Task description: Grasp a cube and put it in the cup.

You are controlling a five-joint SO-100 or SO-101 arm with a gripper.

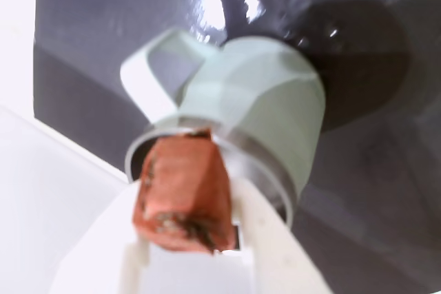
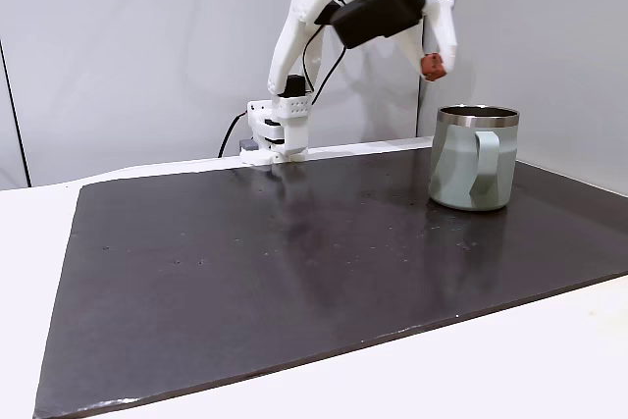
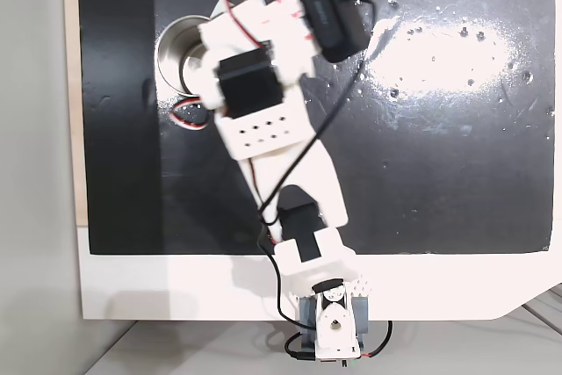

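- Wrist view: the white gripper (image 1: 185, 235) pinches the terracotta cube (image 1: 185, 194) between its fingers, a scuffed, dark-smudged face toward the camera. Just beyond sits the mint-green cup (image 1: 265, 105), steel rim nearest the lens, body running away up the frame, its handle (image 1: 153, 74) out to the picture's left. The cup rests on a glossy dark mat (image 1: 372, 184).
- A fixed view, from the side: the cube (image 2: 433, 67), clamped in the gripper (image 2: 433, 64), hangs in the air above the cup (image 2: 473, 158), toward the rim's left edge. The cup stands upright, mouth up, handle (image 2: 488, 165) facing the camera.
- A fixed view, from above: the arm (image 3: 263, 103) reaches over the cup (image 3: 176, 57), covering much of its open mouth; the cube is hidden beneath.
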